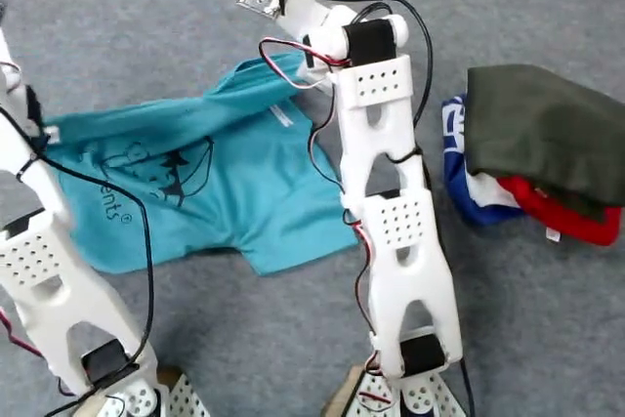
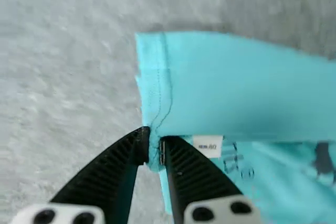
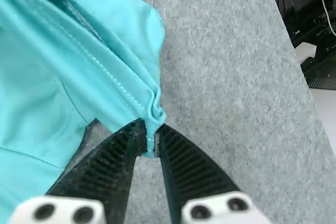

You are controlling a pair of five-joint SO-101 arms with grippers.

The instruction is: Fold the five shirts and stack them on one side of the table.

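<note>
Grey felt table (image 1: 547,319); teal shirt (image 1: 195,183), dark print, lies rumpled left of centre; long axis runs across table; left gripper (image 2: 154,148) clamped on seamed corner at left end; right gripper (image 3: 149,141) pinches raised far fold, arm stretched forward; folded shirts (image 1: 547,144) stacked right.

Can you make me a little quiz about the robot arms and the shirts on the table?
1. True or false: the right gripper is open and empty.
2. Which shirt does the left gripper pinch? A: teal shirt. B: yellow shirt. C: pink shirt.
3. Fill in: in the pile at the table's side, the top shirt is dark ____.
Key: 1 false, it is shut on the teal shirt. 2 A. 3 green.
</note>
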